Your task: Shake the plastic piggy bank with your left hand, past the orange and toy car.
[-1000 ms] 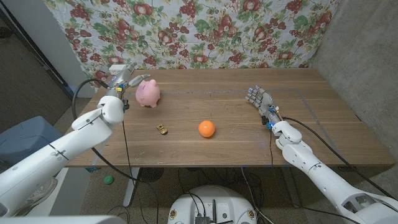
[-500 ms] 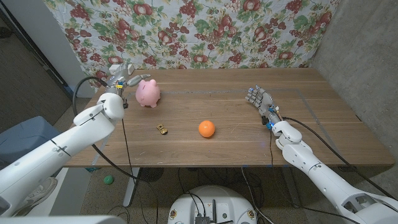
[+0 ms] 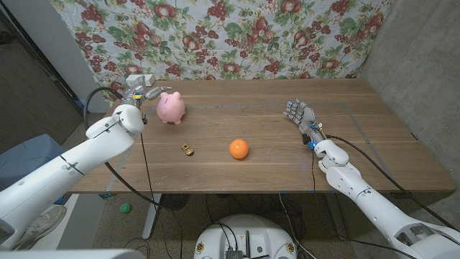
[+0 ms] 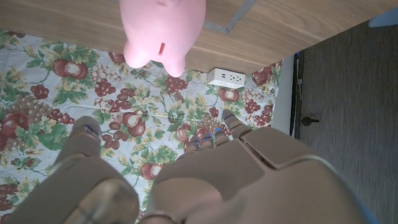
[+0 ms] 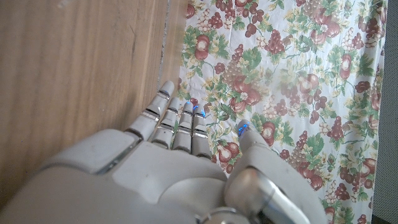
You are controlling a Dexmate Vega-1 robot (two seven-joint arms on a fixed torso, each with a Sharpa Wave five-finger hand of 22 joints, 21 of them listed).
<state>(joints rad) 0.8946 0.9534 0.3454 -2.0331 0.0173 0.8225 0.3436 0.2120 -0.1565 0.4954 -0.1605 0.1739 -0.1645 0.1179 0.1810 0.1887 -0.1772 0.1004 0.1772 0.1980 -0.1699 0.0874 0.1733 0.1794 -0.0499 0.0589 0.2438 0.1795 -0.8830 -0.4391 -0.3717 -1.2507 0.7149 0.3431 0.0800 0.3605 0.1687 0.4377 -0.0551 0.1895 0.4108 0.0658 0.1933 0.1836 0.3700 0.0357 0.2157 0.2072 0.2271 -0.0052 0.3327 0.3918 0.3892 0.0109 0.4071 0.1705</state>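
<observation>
The pink plastic piggy bank (image 3: 171, 108) stands on the wooden table (image 3: 273, 158) at its far left, and it also shows as the piggy bank (image 4: 163, 28) in the left wrist view. My left hand (image 3: 141, 92) is raised just to the left of it, fingers spread, holding nothing; the left hand (image 4: 186, 180) is apart from the bank. The small yellow toy car (image 3: 187, 150) and the orange (image 3: 238, 149) lie nearer the front. My right hand (image 3: 302, 117) stays over the table's right part, open and holding nothing, seen also as the right hand (image 5: 168, 174).
A floral cloth (image 3: 230, 36) hangs behind the table. A white power socket (image 4: 233, 77) sits against the cloth. A green ball (image 3: 126, 208) lies on the floor below the table's left side.
My left hand has shifted slightly down and towards the far edge beside the piggy bank. The bank, car, orange and right hand have not moved.
</observation>
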